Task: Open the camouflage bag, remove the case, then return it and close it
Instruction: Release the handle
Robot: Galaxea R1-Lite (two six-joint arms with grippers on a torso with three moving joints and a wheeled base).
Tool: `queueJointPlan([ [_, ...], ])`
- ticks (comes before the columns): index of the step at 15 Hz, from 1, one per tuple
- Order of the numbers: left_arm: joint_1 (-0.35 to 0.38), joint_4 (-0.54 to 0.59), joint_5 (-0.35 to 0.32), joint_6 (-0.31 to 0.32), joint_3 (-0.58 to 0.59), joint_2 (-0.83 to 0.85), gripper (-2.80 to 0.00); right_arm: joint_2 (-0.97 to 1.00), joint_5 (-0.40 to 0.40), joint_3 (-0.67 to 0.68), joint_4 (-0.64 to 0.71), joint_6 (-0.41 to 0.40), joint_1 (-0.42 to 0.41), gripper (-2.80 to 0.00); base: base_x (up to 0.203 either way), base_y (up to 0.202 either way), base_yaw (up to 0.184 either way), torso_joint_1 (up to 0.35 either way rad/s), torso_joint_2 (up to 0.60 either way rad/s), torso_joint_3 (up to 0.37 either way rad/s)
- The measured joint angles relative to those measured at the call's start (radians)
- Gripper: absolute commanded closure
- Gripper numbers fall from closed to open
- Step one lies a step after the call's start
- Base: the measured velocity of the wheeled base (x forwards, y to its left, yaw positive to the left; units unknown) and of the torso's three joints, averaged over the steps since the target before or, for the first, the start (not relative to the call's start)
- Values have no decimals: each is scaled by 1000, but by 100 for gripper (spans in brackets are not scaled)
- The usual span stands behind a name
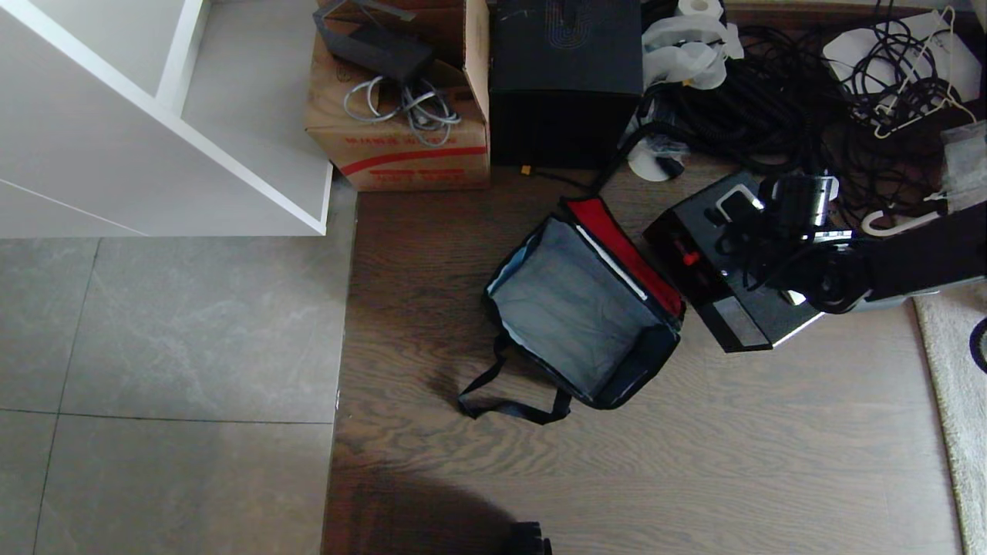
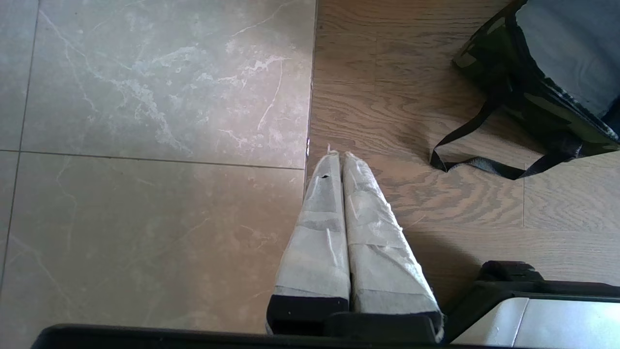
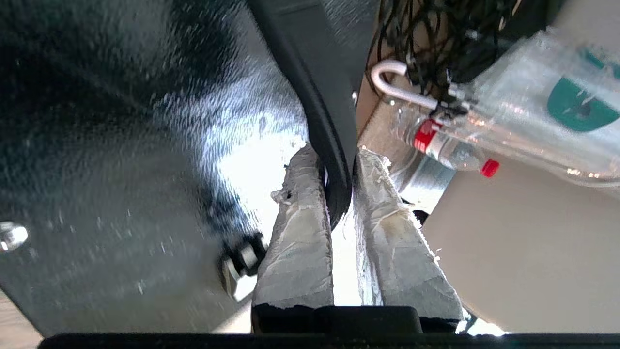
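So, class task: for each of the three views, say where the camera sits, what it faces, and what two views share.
Head: high on the robot, facing down at the open camouflage bag, the case and the right arm.
Left wrist: behind the shut left gripper, facing tile and wood floor.
Right wrist: behind the right gripper, jaws clamped on the case's handle.
Shared: head and left wrist both show the bag and its strap.

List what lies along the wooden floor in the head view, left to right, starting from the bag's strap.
black strap → camouflage bag, open → case → right gripper clamped on the case's handle → pale rug.
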Motion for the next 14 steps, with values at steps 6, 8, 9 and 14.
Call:
queueJointPlan([
  [6, 0, 0, 0, 0, 0, 0, 0, 74, -3, -18, -39, 0, -37, 0, 0, 0, 0, 0, 0, 0],
  [8, 0, 0, 0, 0, 0, 0, 0, 102, -4, -31, -39, 0, -44, 0, 0, 0, 0, 0, 0, 0],
  [9, 0, 0, 0, -1, 0, 0, 0, 115, -2, -38, -41, 0, -48, 0, 0, 0, 0, 0, 0, 0],
  [14, 0, 0, 0, 0, 0, 0, 0, 137, 39, -4, 9, 7, -56, -280, 0, 0, 0, 0, 0, 0],
])
